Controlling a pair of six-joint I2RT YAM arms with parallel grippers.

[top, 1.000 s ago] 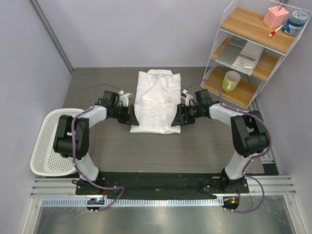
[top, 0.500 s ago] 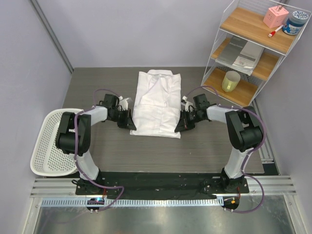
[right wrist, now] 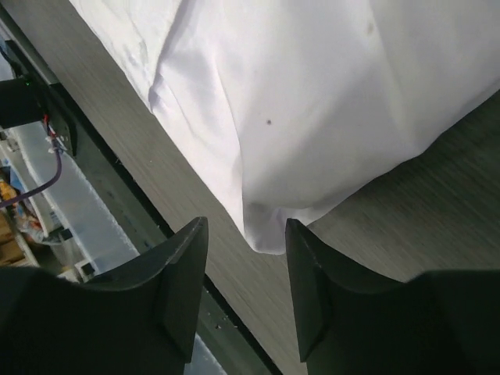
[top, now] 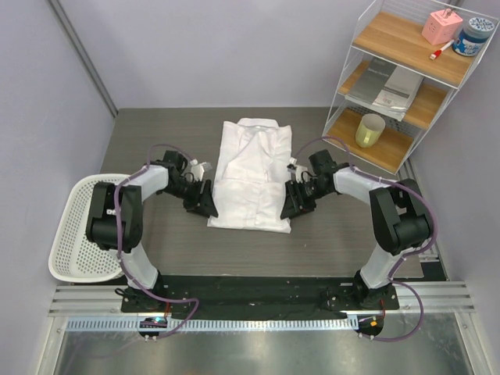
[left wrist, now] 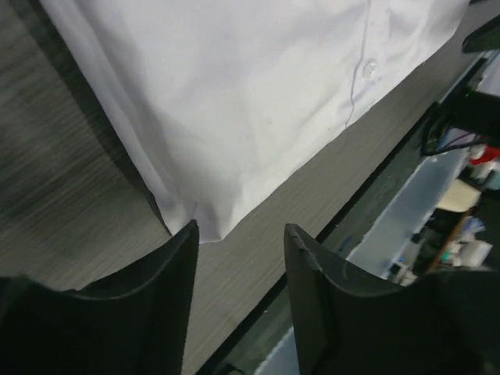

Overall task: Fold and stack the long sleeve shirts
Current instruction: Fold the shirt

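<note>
The left fingers point(left wrist: 181, 275) stand open, the near-left corner of the shirt point(left wrist: 234, 94) lying in their gap. The right fingers point(right wrist: 183, 285) are open too, around the near-right corner. The folded shirt lies mid-bench point(top: 351, 234), collar far. Both pairs, and the near hem, sit closer to the bases than half a second ago.

One white shirt point(top: 251, 168), one basket point(top: 70, 242), two claws point(top: 205, 205) point(top: 291, 205), one cup point(top: 369, 130), one shelf rack point(top: 391, 35).
</note>
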